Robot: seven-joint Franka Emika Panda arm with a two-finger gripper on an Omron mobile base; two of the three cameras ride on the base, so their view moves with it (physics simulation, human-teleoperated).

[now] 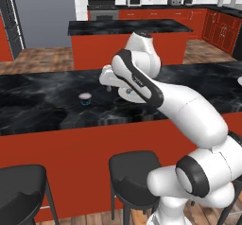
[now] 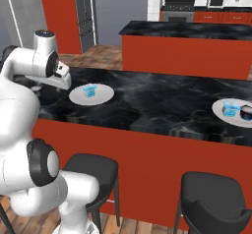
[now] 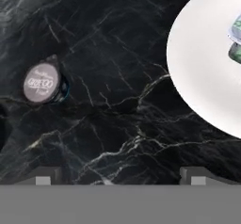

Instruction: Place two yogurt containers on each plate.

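- Counter: long slab of glossy black marble with fine white veining, set on a red base.
- Stools: dark, rounded seats standing in front of the counter.
- Near plate: flat, round, plain white-grey disc on the counter just beside the arm's hand; one light blue yogurt tub sits on it.
- Far plate: a matching disc, well apart along the counter, carrying a light blue tub and a darker, rounder tub side by side.
- Claw: jaws spread wide, gripping nothing, its two dark tips hovering over bare marble.
- Loose yogurt tub: round, pale printed lid, darker blue base, upright on the counter, apart from the near plate.
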